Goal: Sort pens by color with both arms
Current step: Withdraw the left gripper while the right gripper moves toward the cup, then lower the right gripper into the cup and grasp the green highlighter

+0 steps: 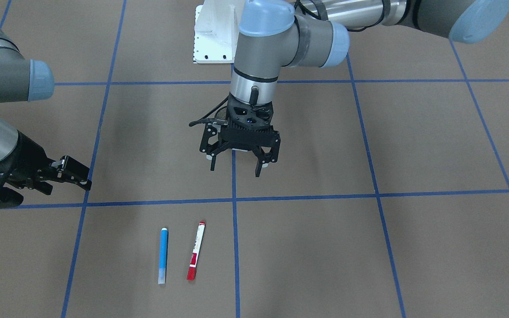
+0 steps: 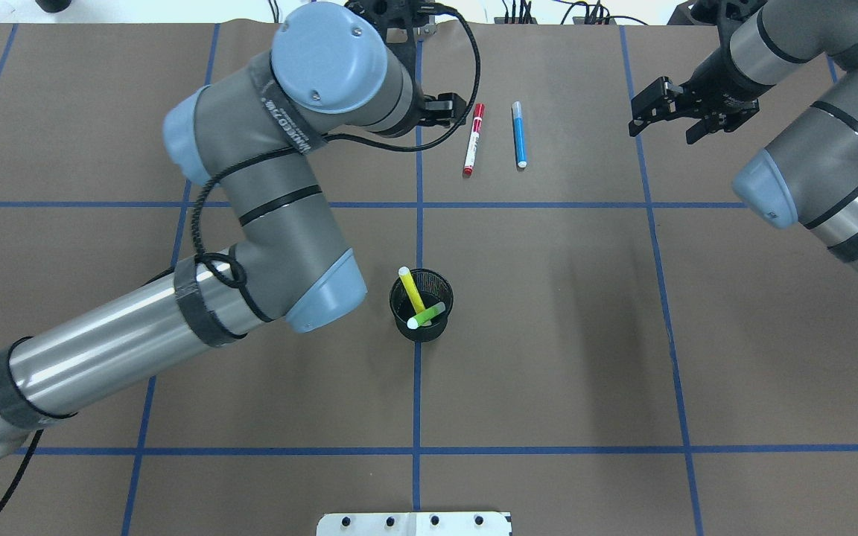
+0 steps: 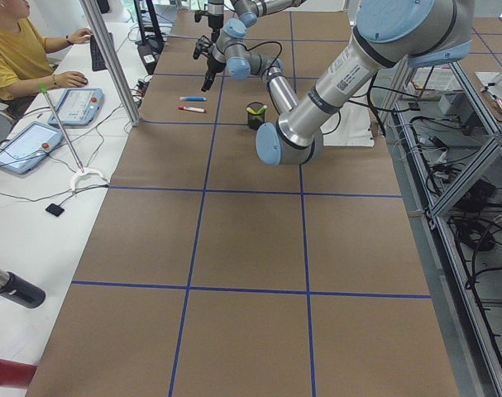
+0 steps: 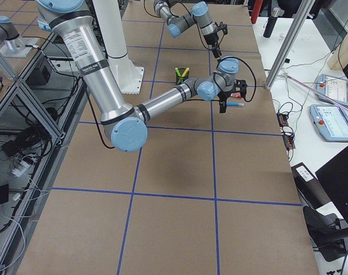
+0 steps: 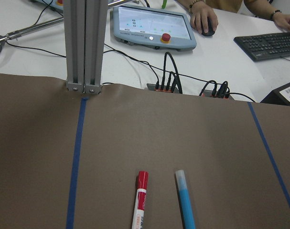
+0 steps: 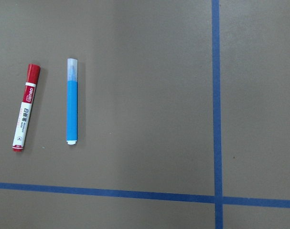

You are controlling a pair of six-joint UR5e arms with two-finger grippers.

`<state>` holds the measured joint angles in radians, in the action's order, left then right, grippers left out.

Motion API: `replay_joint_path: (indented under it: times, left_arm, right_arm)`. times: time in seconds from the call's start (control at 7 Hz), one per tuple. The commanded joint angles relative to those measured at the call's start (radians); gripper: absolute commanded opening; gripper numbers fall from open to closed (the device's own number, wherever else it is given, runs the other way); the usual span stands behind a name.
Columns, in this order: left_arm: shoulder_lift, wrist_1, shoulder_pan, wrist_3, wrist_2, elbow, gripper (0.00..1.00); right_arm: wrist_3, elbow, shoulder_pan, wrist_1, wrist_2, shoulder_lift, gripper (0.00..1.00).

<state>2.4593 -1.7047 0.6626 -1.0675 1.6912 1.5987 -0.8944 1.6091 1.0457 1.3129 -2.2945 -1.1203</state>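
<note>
Front view: the left claw (image 1: pixel 235 170) hangs above the table (image 1: pixel 369 256), fingers spread wide, nothing in it. The right claw (image 1: pixel 70 187) hangs well above the table at the side, fingers apart, empty too. The blue pen (image 1: pixel 163 255) and red pen (image 1: pixel 196 251) lie side by side, not touching.

Overhead: the yellow pen (image 2: pixel 411 289) and green pen (image 2: pixel 426 314) lean in the black cup (image 2: pixel 399 316), mid-table.

Both wrist cameras: the red and blue pair, lying flat.
</note>
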Motion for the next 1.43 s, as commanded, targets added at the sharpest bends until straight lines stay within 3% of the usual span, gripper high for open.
replay_joint_path:
  times: [0.0, 0.14, 0.29, 0.57, 0.71, 1.0, 1.29]
  left_arm:
    - [-0.077, 0.272, 0.021, 0.107, 0.134, 0.199, 0.99]
    - [-0.126, 0.330, 0.034, 0.173, 0.197, 0.245, 0.99]
    - [-0.184, 0.332, 0.061, 0.242, 0.275, 0.260, 0.99]
    - [-0.244, 0.332, 0.162, 0.395, 0.433, 0.261, 0.99]
    - [-0.259, 0.330, 0.190, 0.421, 0.468, 0.259, 0.99]
    - [-0.261, 0.323, 0.192, 0.423, 0.472, 0.257, 0.99]
    - [-0.261, 0.324, 0.215, 0.423, 0.479, 0.248, 0.99]
  right_arm:
    - [-0.160, 0.063, -0.054, 0.003, 0.023, 0.019, 1.00]
    - [-0.282, 0.081, -0.111, 0.003, 0.065, 0.049, 0.99]
    - [-0.364, 0.135, -0.178, 0.079, 0.128, 0.077, 0.99]
    - [-0.399, 0.254, -0.304, 0.486, 0.255, 0.250, 0.99]
    - [-0.490, 0.244, -0.369, 0.508, 0.312, 0.298, 0.99]
    - [-0.538, 0.165, -0.469, 0.604, 0.381, 0.411, 0.98]
    - [-0.579, -0.039, -0.522, 0.658, 0.391, 0.570, 0.95]
